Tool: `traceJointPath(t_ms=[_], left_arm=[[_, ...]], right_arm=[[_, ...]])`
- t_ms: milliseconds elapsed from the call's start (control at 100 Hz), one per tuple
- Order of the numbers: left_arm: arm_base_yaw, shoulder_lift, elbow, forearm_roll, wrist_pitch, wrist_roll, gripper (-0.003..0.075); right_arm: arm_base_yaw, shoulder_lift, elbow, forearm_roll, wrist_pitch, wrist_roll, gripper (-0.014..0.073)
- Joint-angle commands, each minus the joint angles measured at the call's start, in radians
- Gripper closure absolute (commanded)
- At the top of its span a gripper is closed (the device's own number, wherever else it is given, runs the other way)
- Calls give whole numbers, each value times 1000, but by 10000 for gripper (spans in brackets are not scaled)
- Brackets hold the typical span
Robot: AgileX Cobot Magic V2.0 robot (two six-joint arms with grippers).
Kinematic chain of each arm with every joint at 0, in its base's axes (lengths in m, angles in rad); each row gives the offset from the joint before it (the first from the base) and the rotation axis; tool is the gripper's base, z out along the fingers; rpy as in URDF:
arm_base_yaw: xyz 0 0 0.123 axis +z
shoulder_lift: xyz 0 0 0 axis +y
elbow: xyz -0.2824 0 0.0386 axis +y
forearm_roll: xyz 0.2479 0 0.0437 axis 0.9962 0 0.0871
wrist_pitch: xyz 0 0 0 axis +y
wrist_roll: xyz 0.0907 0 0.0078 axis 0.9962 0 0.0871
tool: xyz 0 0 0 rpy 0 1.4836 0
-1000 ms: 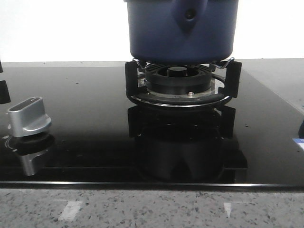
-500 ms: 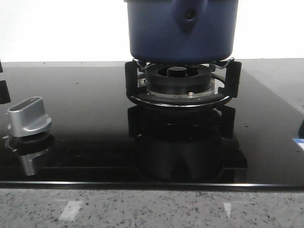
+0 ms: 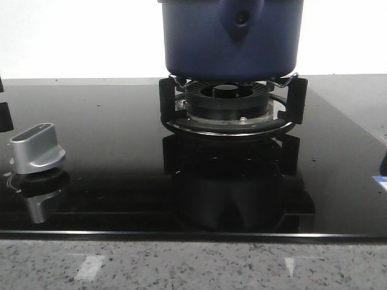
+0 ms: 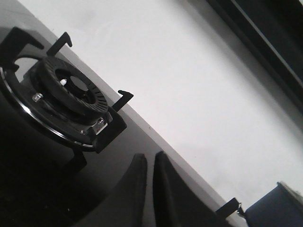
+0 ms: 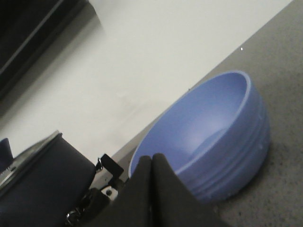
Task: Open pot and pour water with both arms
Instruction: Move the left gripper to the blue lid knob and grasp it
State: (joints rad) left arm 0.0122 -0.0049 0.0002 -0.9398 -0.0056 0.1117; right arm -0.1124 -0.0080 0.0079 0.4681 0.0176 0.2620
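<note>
pot [image 3: 231, 39] on burner, apart from both jaws; left, right jaws together, empty.

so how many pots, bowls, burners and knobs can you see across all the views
pots: 1, the pot
bowls: 1, light blue bowl
burners: 2, burner under the pot, bare burner
knobs: 1, silver knob
total: 5

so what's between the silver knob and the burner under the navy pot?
Nothing in the front view: only bare glossy black cooktop glass lies between the silver metal control knob and the black burner grate carrying the dark navy-blue round pot.
</note>
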Motion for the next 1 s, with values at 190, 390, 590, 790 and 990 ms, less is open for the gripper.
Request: traceJointPath(t_ms=[190,390,590,790,990], left_arm=[[5,-26,-50,-30,140,20,740],[5,-3,-192,-10,291,354,740],[5,74,-312,-14,412,609,738],[-61,153,-380,-16,494,801,617],[-125,255,-445,-14,478,869,374]], right_arm=[[-5,-21,-231,-10,264,-146,668],[-5,40,-433,-10,518,-357,668],[-5,146,-583,-97,769,-435,668],[-5,173,-654,-169,782,-435,668],[-5,175,-661,-167,782,-435,601]])
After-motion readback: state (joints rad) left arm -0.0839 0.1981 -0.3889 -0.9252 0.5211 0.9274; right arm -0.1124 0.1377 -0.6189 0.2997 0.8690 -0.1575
